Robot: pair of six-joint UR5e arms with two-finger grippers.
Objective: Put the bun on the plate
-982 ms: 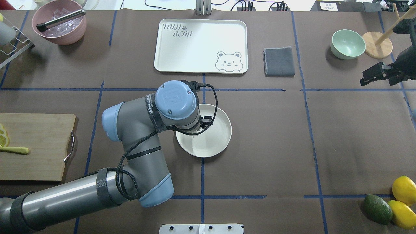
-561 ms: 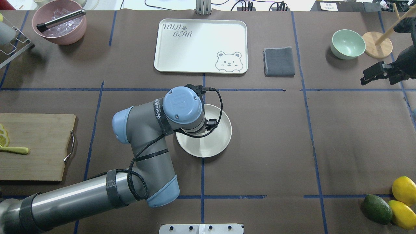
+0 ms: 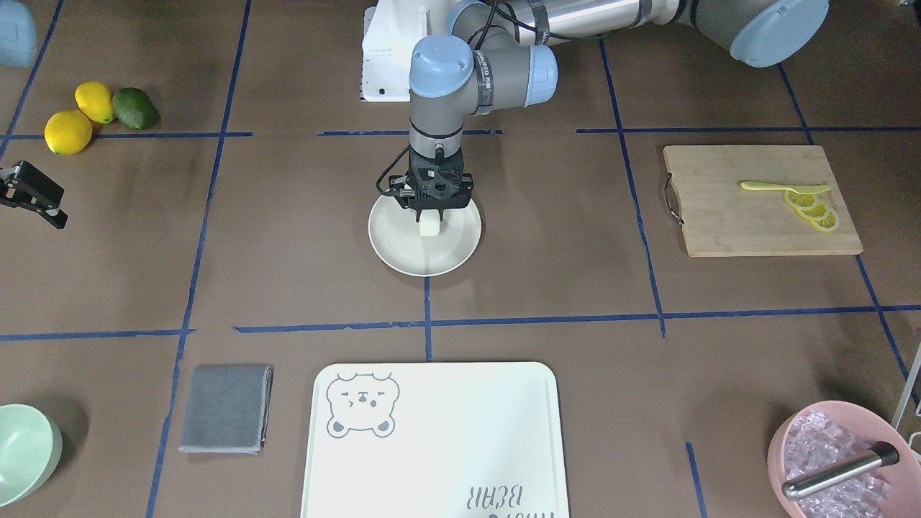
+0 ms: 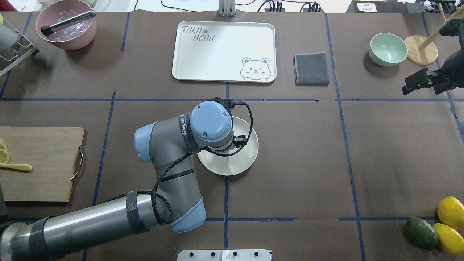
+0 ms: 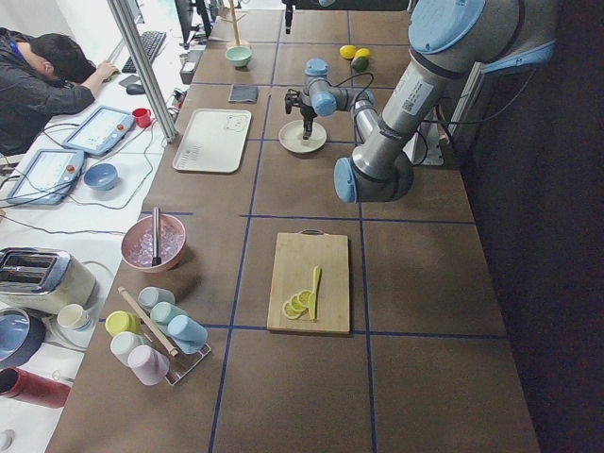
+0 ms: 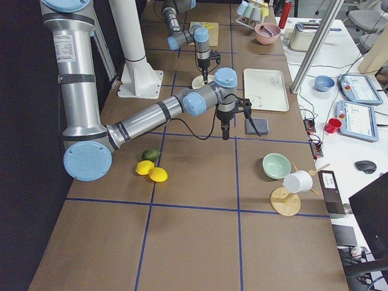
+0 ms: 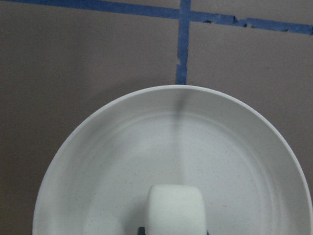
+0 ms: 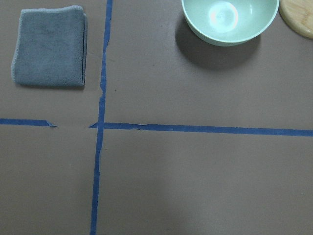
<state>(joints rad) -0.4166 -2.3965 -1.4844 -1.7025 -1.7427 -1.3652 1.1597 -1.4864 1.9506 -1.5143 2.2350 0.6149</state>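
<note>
The small white bun hangs between the fingers of my left gripper, which points straight down and is opening around it. Below it lies the round cream plate, and the bun sits low over the half of the plate nearest the robot. The left wrist view has the bun at the bottom edge with the plate filling the frame beneath it. From overhead, the wrist hides the bun and only the plate shows. My right gripper hovers far off at the table's right edge; its jaws are unclear.
A white bear-printed tray, a grey cloth and a mint bowl lie beyond the plate. A cutting board with lemon slices is at the left. Lemons and an avocado sit at the near right.
My left arm has carried the bun to the right, further in over the plate. The right arm has stayed almost still.
</note>
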